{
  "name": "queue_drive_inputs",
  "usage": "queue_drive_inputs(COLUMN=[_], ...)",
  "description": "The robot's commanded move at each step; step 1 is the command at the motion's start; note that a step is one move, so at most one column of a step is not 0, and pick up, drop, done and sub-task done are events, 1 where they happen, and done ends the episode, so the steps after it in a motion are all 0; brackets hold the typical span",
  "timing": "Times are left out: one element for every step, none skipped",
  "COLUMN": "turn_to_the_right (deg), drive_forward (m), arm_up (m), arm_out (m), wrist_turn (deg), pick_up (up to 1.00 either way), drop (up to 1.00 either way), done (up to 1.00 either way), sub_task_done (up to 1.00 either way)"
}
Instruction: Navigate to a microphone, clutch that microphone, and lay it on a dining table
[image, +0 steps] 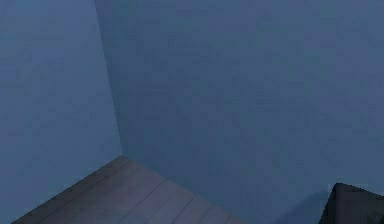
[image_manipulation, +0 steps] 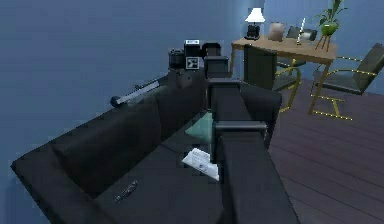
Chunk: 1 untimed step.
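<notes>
Nobody can tell if the gripper (image_manipulation: 135, 92) by the sofa (image_manipulation: 105, 150) holds anything. A microphone is likely light and hard; grab its handle

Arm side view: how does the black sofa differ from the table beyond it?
The sofa is black and padded; the dining table is brown wood. The sofa sits low and near; the table stands on legs farther off, with chairs beside it. The sofa carries a flat white thing; the table bears a lamp and a plant. Both stand by the blue wall.
</notes>
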Motion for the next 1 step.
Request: queue_drive_inputs(turn_to_the_right=[0.0], drive_forward=[0.00], arm_up=[0.00], arm_out=[0.00], wrist_turn=[-45.0], pick_up=[0.00], drop=[0.00], done=[0.00], sub_task_done=[0.00])
